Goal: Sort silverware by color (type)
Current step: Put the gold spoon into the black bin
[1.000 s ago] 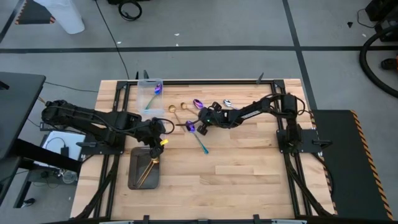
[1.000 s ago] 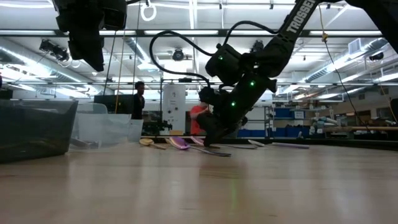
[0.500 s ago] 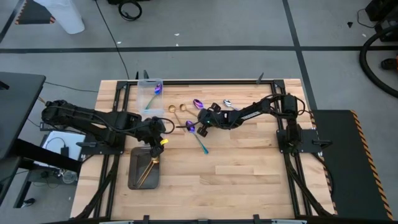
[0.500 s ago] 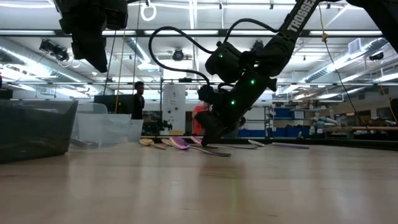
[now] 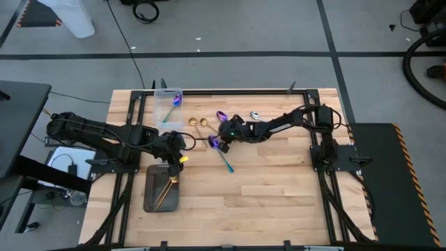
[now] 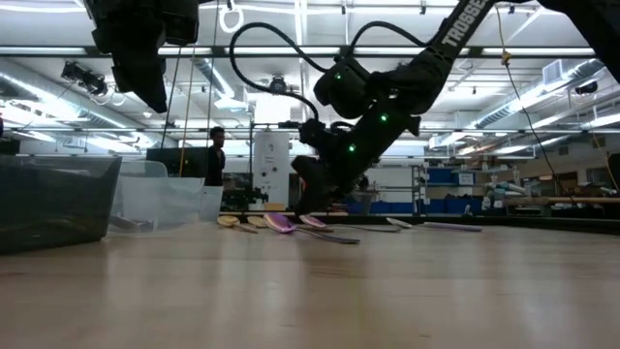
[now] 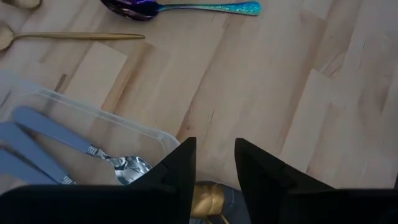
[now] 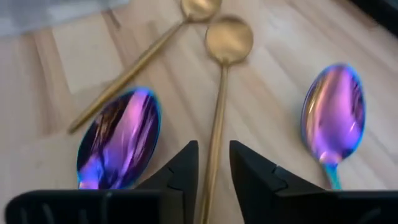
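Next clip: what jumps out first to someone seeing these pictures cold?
The right gripper is low over the loose spoons at the table's middle, its fingers astride a gold spoon's handle, with an iridescent purple spoon bowl on one side and another purple bowl on the other. The left gripper hangs over the dark grey tray, gold spoons inside. The clear plastic bin sits farther back.

Right gripper low at table centre, jaws slightly parted; left gripper raised, jaws narrowly apart.

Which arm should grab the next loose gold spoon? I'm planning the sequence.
Right. Its claw hangs directly over the slim gold metal spoon; the left claw sits over the dark grey rectangular tray.
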Robot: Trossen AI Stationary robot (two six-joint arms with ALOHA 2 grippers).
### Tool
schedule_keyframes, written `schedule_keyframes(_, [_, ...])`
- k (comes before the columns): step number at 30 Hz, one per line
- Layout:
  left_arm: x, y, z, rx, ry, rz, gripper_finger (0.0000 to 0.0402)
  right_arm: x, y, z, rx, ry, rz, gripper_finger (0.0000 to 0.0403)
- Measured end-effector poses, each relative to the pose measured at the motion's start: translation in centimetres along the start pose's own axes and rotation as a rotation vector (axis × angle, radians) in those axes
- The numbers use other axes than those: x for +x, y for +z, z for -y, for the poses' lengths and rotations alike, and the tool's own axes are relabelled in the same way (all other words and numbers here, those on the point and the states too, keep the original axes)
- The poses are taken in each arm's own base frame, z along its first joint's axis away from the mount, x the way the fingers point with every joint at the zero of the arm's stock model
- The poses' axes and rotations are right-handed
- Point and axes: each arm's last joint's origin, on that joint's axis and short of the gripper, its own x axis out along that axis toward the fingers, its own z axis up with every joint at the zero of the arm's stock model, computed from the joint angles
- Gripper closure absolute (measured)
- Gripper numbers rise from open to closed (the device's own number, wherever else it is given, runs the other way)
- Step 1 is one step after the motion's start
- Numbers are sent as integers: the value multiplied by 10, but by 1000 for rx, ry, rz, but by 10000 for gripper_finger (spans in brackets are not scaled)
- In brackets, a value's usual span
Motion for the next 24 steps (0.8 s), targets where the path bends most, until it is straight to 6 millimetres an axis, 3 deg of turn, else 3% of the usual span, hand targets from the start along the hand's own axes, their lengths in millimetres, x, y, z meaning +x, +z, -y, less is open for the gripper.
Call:
schedule_keyframes(11, [0, 1, 1, 10, -6, 10, 283, 22, 28, 21, 38, 54, 76, 253])
schedule_keyframes(17, [0, 2, 1, 16, -10, 16, 283, 49, 20, 20, 17, 53, -20, 248])
schedule_keyframes(24, [0, 1, 1, 16, -7, 12, 283, 51, 21, 20, -4, 2, -56, 274])
